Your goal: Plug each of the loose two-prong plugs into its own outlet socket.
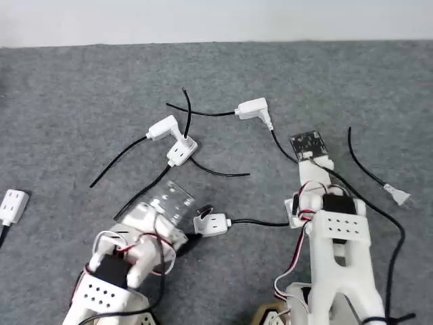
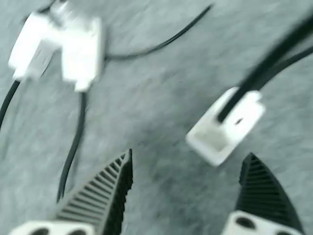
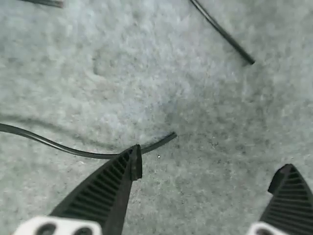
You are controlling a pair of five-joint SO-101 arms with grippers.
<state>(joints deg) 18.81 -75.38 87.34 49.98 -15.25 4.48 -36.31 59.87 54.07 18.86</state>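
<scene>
From above, your plug [image 1: 399, 197] lay beside the right arm, a socket [image 1: 211, 224] before the left one. The left gripper [image 2: 190, 155] had its fingers apart, aimed at that socket [image 2: 225, 129]. The right gripper [image 3: 212, 157] had them apart over carpet [image 3: 146, 73], probably waiting.

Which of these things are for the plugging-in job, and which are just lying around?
For the job:
- angled plug
- small two-prong plug
- white plug up against a socket
- corded socket at the front
- edge socket

Just lying about:
- grey carpet that everything rests on
</scene>
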